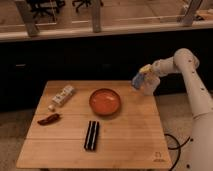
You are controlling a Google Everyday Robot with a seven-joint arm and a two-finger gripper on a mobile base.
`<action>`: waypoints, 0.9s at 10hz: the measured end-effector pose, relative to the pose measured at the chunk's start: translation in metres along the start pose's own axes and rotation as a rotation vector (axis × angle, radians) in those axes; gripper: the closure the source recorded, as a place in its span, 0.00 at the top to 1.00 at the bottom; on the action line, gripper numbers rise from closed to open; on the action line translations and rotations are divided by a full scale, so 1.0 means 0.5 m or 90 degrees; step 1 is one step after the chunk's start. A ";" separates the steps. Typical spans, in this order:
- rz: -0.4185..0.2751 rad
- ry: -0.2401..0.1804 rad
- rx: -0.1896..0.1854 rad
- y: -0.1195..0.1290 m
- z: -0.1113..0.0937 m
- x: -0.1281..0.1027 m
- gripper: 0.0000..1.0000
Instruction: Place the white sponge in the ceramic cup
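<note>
My gripper point(140, 80) hangs over the table's far right edge, at the end of the white arm that comes in from the right. It is shut on the white sponge point(136, 82), a small pale bluish block held above the tabletop. The ceramic cup point(149, 88), small and pale whitish-grey, stands right beside and below the gripper at the table's right rim, partly hidden by it. The sponge is at the cup's left upper side, not inside it.
A wide orange-red bowl point(105, 101) sits at the middle of the wooden table point(130, 140). A white patterned bar point(63, 95) lies at the back left, a dark red chili-like object point(49, 119) at the left, and a black bar point(91, 135) in front.
</note>
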 end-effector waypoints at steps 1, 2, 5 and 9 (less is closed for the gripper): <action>0.002 0.010 0.008 -0.002 -0.007 0.009 0.00; 0.004 0.018 0.013 -0.003 -0.012 0.015 0.00; 0.009 0.046 0.024 -0.001 -0.027 0.034 0.00; 0.025 0.121 0.025 0.016 -0.076 0.081 0.00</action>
